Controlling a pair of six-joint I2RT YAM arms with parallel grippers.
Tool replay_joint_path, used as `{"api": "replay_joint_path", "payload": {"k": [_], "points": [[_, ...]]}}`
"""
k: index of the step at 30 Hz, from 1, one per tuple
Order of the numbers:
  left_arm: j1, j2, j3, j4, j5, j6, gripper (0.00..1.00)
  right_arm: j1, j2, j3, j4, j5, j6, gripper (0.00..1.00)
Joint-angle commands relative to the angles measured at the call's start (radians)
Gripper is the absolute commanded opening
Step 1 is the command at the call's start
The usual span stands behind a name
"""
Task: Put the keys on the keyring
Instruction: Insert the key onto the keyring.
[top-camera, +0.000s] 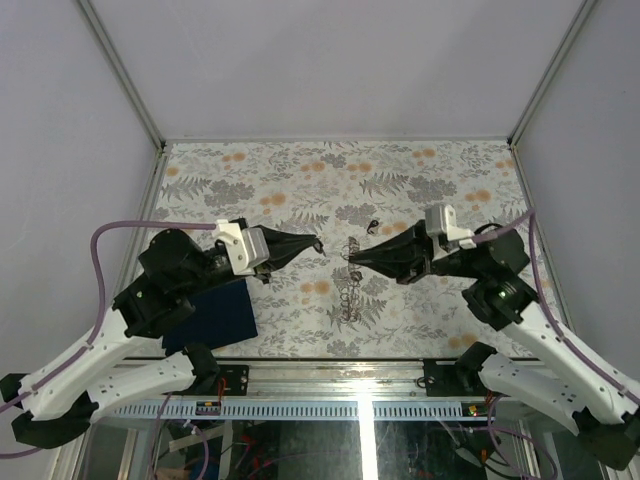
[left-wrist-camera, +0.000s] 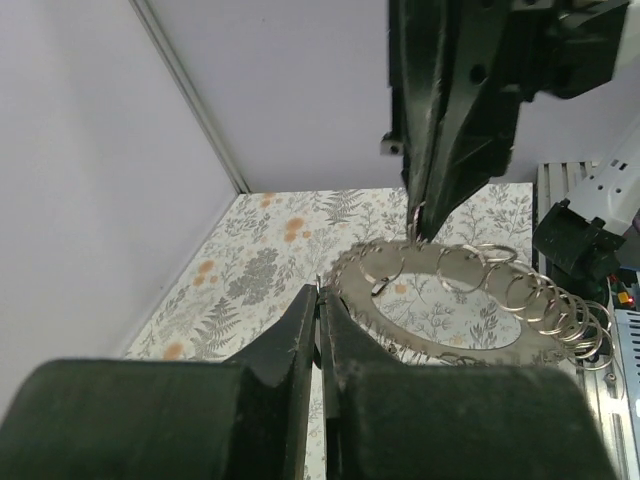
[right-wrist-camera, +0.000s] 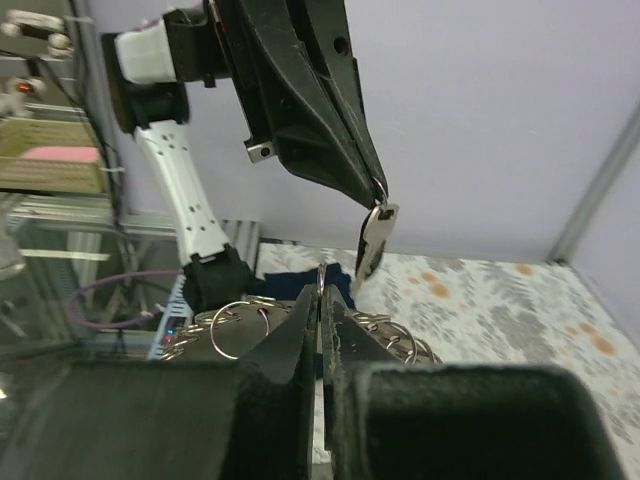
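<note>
1. Two black two-finger grippers, tips facing each other above the middle of a floral-printed table (top-camera: 420, 170), close together but not touching.
2. Left gripper (top-camera: 318, 243): reaching in from the left, fingers pressed together, pinching the small wire loop at the top of a small dark flat key (right-wrist-camera: 371, 238).
3. Held key: hanging tip down from that pinch, tilted a little, clear of the table, just left of the right gripper's tip and apart from it in the right wrist view.
4. Right gripper (top-camera: 352, 258): reaching in from the right, fingers likewise pressed together, nipping one thin wire ring of the silvery chain keyring of many small linked wire rings (top-camera: 347, 288).
5. Keyring: draped from that pinch toward the near side, spread into an open loop in the left wrist view, with rings fanned out along its right side; lower end up in the air, well clear of the table.
6. No touch visible between held key and keyring.
7. Another small dark key piece (top-camera: 372, 225): lying on the table just far of the right gripper's tip, apart from both grippers and from the keyring.
8. Dark blue square cloth (top-camera: 215, 315): flat on the table at the near left, partly hidden under the left arm, well apart from the keyring.
</note>
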Motion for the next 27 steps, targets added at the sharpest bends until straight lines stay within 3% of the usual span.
{"api": "replay_joint_path", "payload": {"k": [1, 7, 11, 16, 22, 27], "points": [[0.005, -0.021, 0.041, -0.010, 0.032, -0.011, 0.00, 0.004, 0.108, 0.073, 0.331, -0.179, 0.187, 0.00], [0.005, -0.061, 0.071, -0.069, 0.051, 0.001, 0.00, 0.004, 0.264, 0.122, 0.657, -0.339, 0.434, 0.00], [0.005, -0.093, 0.069, -0.080, 0.060, 0.004, 0.00, 0.004, 0.344, 0.141, 0.926, -0.374, 0.606, 0.00], [0.004, -0.103, 0.089, -0.104, 0.103, 0.013, 0.00, 0.004, 0.430, 0.187, 1.144, -0.405, 0.772, 0.00], [0.005, -0.090, 0.129, -0.131, 0.174, 0.016, 0.00, 0.004, 0.524, 0.259, 1.341, -0.434, 0.944, 0.00], [0.004, -0.063, 0.159, -0.152, 0.202, 0.032, 0.00, 0.004, 0.560, 0.301, 1.348, -0.486, 0.938, 0.00]]}}
